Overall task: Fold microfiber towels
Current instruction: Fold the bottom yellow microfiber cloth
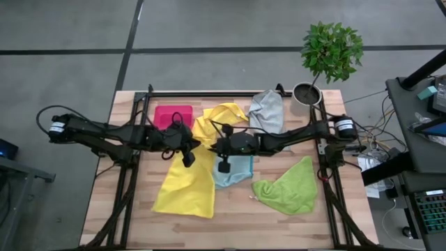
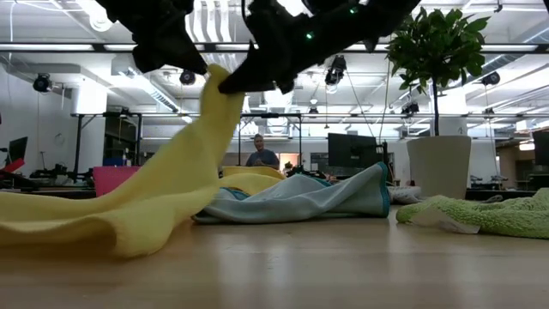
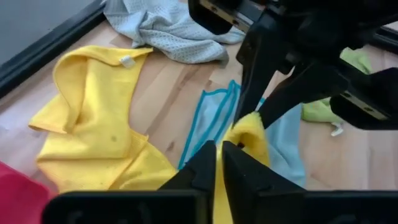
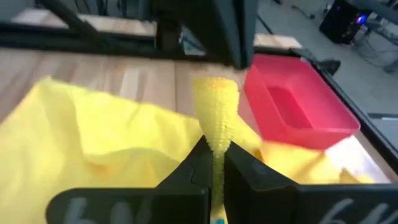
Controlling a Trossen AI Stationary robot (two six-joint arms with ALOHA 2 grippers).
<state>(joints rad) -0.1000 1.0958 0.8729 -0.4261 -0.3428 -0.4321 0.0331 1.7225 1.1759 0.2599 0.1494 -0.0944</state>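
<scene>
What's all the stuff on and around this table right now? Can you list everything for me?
Yellow towels: two. One at the front left, a corner lifted off the table by both sets of fingers; one crumpled at the back middle.
Light blue towel: one, middle, under the right arm.
Grey towel: one, back right.
Lime green towel: one, front right.
Bin: one, pink-red, back left.
Potted plant: one, green, back right corner.
Person: one, in the room behind the table.
Left gripper: fingers shut on the lifted yellow corner.
Right gripper: fingers shut on the same corner.
</scene>
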